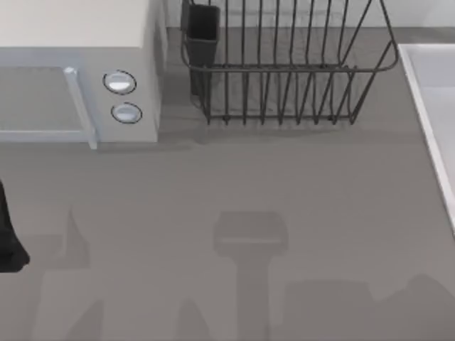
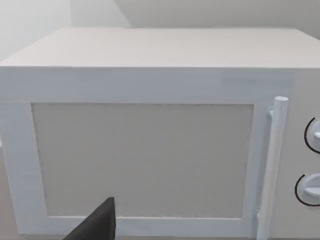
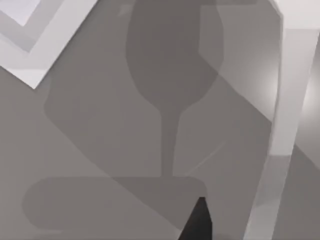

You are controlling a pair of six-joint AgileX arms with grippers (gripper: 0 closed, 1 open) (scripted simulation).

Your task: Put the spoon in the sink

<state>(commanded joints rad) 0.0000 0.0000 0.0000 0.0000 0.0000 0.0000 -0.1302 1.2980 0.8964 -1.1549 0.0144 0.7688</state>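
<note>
Two round knobs [image 1: 122, 97] sit stacked on the front of the white microwave [image 1: 78, 42] at the top view's back left, and neither they nor the door carry any writing that can be read. Beside the microwave, toward the middle of the back, stands the dark wire dish rack [image 1: 284, 64] with a dark cup-like holder [image 1: 202, 32] at its left end.

Over on the right edge of the top view runs the sink [image 1: 435, 106], pale basin with a straight lighter rim, well apart from the microwave. From the right wrist view that same pale rim [image 3: 287, 100] crosses the picture, and a wine-glass-shaped shadow [image 3: 170, 75] lies on the grey surface (the spoon I can't make out).

Left arm now: a dark piece of it [image 1: 8, 238] pokes in at the top view's left edge, low over the tabletop [image 1: 213, 185]. Its wrist camera faces the microwave door and handle [image 2: 272, 165] squarely, with one dark pincer tip [image 2: 97, 225] at the foot of the picture. Right pincer: just one dark fingertip [image 3: 197, 222] visible. Whether either pincer is apart or together, I cannot tell.
</note>
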